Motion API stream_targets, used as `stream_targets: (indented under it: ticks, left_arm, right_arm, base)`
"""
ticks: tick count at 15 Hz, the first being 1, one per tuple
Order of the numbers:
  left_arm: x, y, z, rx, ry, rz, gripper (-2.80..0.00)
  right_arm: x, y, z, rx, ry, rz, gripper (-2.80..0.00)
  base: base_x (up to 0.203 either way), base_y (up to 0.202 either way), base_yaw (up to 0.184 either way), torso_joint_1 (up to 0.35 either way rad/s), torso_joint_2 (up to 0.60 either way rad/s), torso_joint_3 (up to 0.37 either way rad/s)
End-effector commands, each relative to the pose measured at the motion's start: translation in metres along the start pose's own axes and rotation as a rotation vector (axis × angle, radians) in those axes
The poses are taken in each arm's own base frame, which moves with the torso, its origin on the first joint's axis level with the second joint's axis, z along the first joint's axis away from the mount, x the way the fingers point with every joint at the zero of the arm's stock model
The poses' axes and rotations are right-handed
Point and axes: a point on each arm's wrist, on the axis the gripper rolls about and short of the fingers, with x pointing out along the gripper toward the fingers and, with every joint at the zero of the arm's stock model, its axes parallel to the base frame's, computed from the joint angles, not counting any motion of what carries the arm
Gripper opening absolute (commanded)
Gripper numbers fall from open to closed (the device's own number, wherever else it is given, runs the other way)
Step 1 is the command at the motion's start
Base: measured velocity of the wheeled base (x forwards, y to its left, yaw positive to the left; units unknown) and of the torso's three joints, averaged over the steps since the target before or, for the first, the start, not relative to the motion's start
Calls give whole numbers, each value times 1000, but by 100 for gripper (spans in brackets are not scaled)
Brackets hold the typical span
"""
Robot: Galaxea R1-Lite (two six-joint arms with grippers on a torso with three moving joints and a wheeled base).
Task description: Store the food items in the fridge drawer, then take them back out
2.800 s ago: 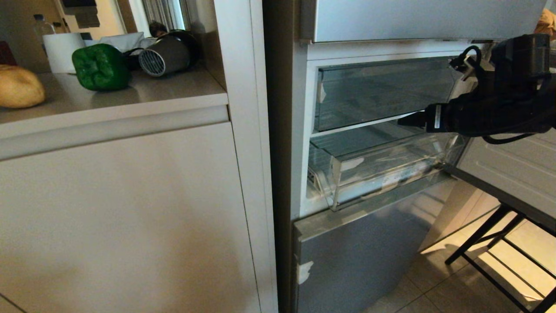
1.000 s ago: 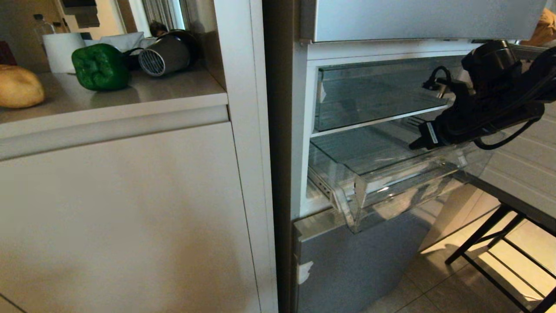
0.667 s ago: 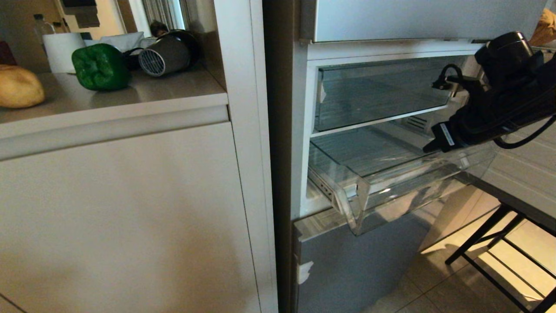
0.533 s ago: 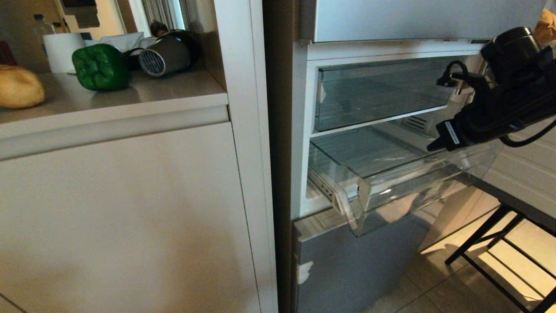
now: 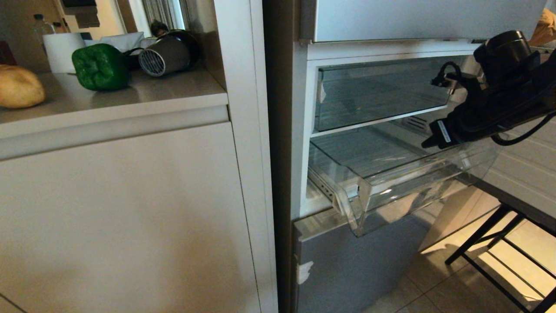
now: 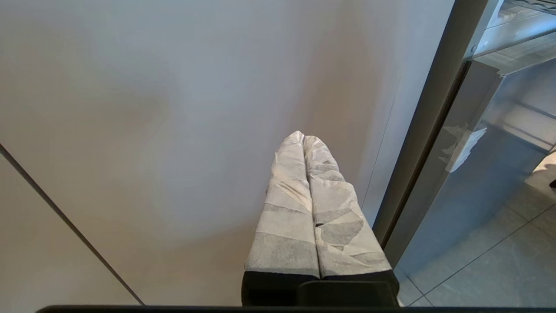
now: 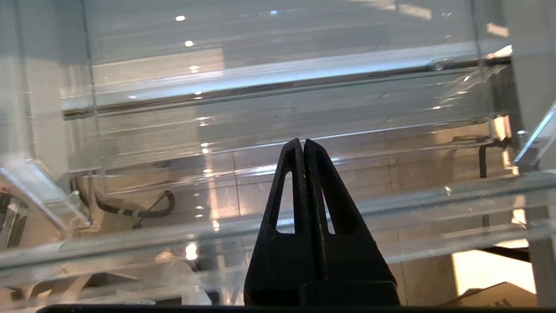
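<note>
Head view: fridge drawer (image 5: 391,174), clear plastic with ribbed floor, pulled out beneath the right gripper (image 5: 428,141); potato (image 5: 19,87) and glossy green bell pepper (image 5: 100,67) on the counter (image 5: 173,91), well apart from it.
Left wrist view: left gripper (image 6: 302,137), jaws pressed together, holding nothing.
Right wrist view: jaws closed, empty, over the drawer's transparent wall.

a pale cabinet front (image 5: 121,208) fills the left under a grey counter (image 5: 173,89). beyond the counter, a window with a curtain (image 5: 163,13) shows. the tiled floor (image 5: 482,278) at lower right catches warm light beneath a black-legged table (image 5: 499,217).
</note>
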Motion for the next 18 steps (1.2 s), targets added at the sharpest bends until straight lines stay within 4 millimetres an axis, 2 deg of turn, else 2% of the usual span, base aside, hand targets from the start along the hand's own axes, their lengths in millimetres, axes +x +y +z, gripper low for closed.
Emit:
stream_targets:
  ticks: [1, 6, 18]
  left_arm:
    - [1, 0, -3, 0, 10, 0, -280]
    - [1, 0, -3, 0, 10, 0, -280]
    - [1, 0, -3, 0, 10, 0, -280]
  right_arm:
    - [12, -2, -3, 3, 31, 4, -280]
    - [15, -1, -8, 4, 78, 8, -280]
    - [-38, 5, -31, -8, 250, -6, -280]
  base:
    - [0, 0, 0, 0, 0, 0]
    - [0, 0, 0, 0, 0, 0]
    - [0, 0, 0, 0, 0, 0]
